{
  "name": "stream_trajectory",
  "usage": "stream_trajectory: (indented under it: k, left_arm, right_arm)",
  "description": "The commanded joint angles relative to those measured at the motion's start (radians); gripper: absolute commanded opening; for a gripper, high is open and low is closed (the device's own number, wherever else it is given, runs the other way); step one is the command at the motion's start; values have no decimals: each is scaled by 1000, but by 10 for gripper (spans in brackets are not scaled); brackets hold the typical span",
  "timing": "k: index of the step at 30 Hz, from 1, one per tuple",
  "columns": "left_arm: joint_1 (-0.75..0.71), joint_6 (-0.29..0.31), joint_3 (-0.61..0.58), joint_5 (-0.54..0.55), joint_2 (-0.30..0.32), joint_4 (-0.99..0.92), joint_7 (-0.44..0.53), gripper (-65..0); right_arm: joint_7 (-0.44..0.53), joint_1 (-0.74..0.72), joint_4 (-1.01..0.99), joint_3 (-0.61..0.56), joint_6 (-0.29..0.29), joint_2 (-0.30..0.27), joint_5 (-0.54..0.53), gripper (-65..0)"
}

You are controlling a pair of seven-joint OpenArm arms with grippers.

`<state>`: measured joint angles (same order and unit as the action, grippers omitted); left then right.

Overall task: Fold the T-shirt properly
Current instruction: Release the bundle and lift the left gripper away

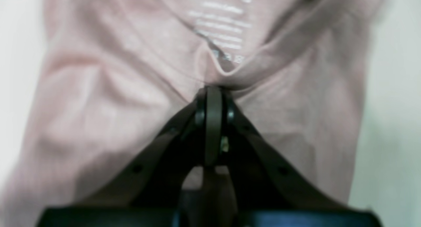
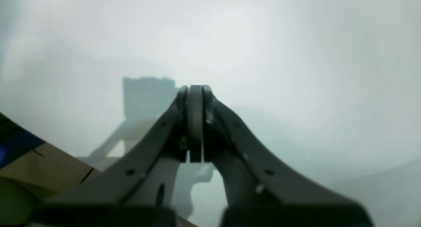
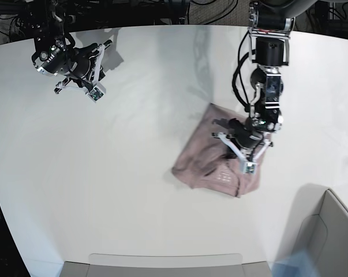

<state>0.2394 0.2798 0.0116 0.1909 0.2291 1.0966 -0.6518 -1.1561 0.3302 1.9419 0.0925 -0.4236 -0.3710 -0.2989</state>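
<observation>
1. Nearest the base camera: a grey, straight-walled container [image 3: 329, 241] stands nearer than the T-shirt and toward the right side of the base view, apart from the cloth. A blurred pale-blue patch [image 3: 295, 264] shows beside it; its nature cannot be determined.
2. Supporting surface: a smooth white table [image 3: 122, 173] lies under and around the T-shirt.
3. Task item: the dusty mauve-pink T-shirt [image 3: 199, 153] of thin, soft cloth lies on the table as a compact, roughly four-sided, creased bundle, set at a slant. White printed lettering [image 1: 223, 26] shows on the cloth beside a raised fold.
4. Left gripper [image 1: 213, 88]: black, positioned over the T-shirt. Its jaws are closed on a pinch of cloth just beside the lettering; creases converge at the tips.
5. Right gripper [image 2: 196, 88]: black, positioned well apart from the T-shirt, farther from the base camera and toward the left side of the base view. Its jaws are closed, tips together, with no cloth between them.
6. Beyond the table edge, in the right wrist view: a dark-blue item [image 2: 19, 144] and a rounded green item [image 2: 14, 200], both only partly visible.
7. Farthest: black cables [image 3: 217, 10] run past the table edge behind the T-shirt.
</observation>
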Motion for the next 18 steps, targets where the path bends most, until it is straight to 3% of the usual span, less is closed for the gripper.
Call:
stream_trajectory:
  k: [1, 5, 12, 15, 18]
  left_arm:
    - [5, -40, 29, -58, 45, -16, -72, -650]
    - [25, -38, 47, -58, 103, 0, -79, -650]
    - [-10, -38, 52, -58, 108, 192, -81, -650]
    - [-68, -41, 54, -58, 100, 347, -90, -650]
    - [-170, -41, 113, -58, 83, 581, -184, -650]
  right_arm:
    - [12, -9, 17, 6, -2, -7, -4, -650]
    - [12, -9, 17, 6, -2, -4, -4, -650]
    - [12, -12, 60, 6, -2, 11, -6, -650]
    - [12, -7, 101, 6, -2, 5, -6, -650]
    - [12, 30, 124, 6, -2, 0, -6, -650]
